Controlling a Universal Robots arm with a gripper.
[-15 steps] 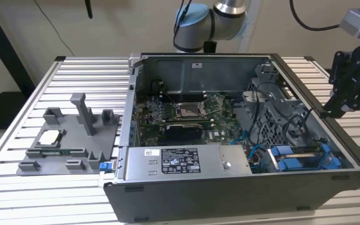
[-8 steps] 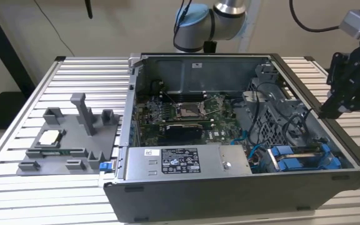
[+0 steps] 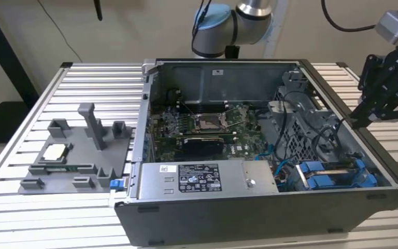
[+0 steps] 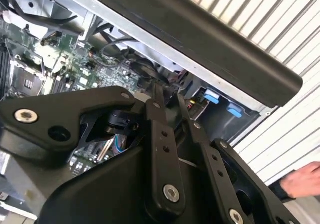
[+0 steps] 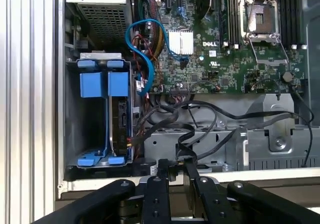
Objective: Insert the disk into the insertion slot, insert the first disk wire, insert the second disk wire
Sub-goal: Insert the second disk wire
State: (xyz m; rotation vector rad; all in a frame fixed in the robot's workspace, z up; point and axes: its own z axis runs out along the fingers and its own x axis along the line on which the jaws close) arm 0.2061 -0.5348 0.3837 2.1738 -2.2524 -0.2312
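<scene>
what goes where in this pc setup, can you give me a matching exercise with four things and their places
Things:
1. gripper
2. power-supply box
3. grey fixture tray
4. blue carriers

Places:
A. on the slatted table, at the exterior view's left
B. in the drive bay
C. over the PC case wall at the exterior view's right
D. inside the case, along its near wall

Pairs: 1-C, 2-D, 3-A, 4-B
</scene>
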